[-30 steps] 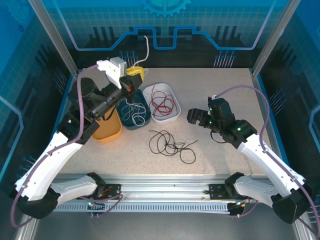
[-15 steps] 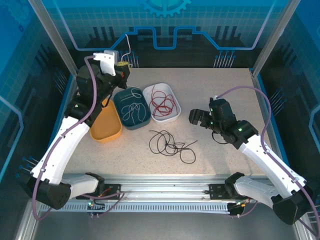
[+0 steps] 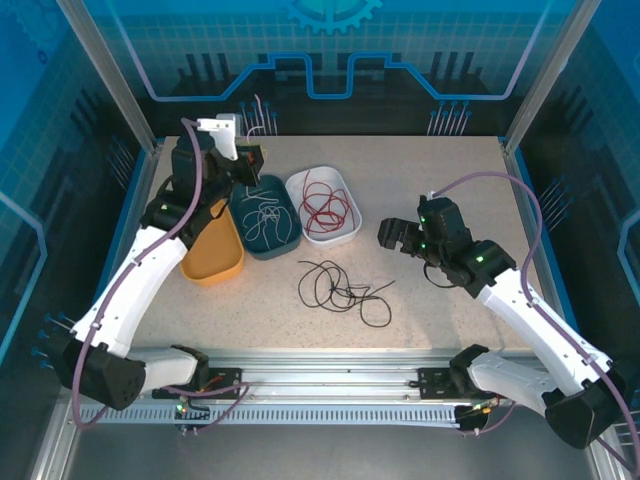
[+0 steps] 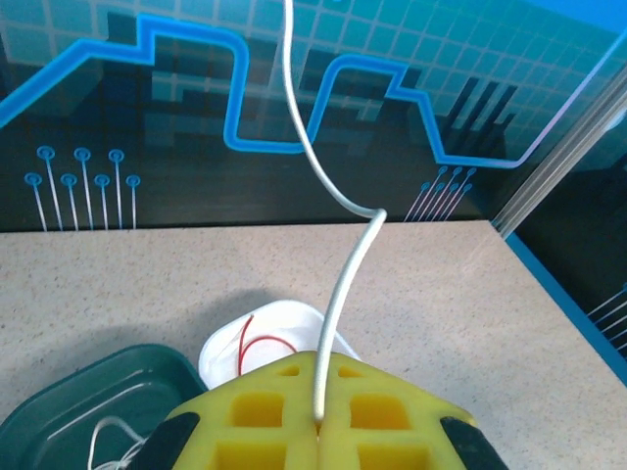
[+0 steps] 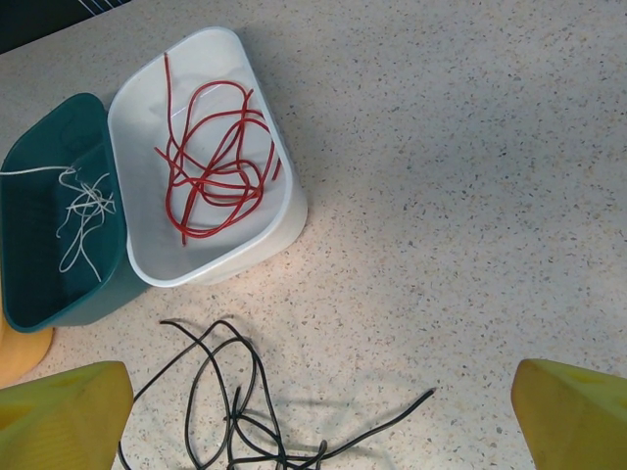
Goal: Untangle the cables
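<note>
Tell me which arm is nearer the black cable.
Right. The right arm, jaws open, hovers just right of the black cable; the left arm, jaws shut on the white cable, is raised beyond the teal bin.

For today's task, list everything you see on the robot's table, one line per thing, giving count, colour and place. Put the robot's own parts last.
table: one, speckled beige, under everything
orange tray: one, orange, leftmost of three
teal tray: one, dark teal, right of the orange tray
white tray: one, white, right of the teal tray
red cable: one, red, coiled in the white tray
white cable: one, white, partly in the teal tray, one end pinched in the left gripper
black cable: one, black, loose tangle on the table
left gripper: one, yellow fingers, shut
right gripper: one, yellow fingers, open, above the table
</note>
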Motion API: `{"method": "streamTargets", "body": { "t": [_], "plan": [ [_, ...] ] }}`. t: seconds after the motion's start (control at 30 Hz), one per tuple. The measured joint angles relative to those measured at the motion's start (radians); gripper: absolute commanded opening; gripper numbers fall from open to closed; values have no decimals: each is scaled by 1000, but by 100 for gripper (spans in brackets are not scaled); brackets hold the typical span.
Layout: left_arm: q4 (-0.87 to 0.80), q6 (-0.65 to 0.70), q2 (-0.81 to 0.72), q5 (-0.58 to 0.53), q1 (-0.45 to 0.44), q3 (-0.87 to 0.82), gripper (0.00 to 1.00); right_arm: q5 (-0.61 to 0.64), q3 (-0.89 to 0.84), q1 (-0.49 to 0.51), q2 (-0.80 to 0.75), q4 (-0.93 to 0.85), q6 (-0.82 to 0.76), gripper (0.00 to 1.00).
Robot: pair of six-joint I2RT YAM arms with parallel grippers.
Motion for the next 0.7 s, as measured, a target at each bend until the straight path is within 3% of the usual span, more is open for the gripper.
{"method": "streamTargets", "body": {
  "t": [0.37,0.7],
  "plan": [
    [-111,-23,124,-22,1,-8,0,-1,0,0,8,0,8,100],
    [-177,-24,130,3,2,-158,0,-4,0,0,17,0,11,100]
  ]
}}
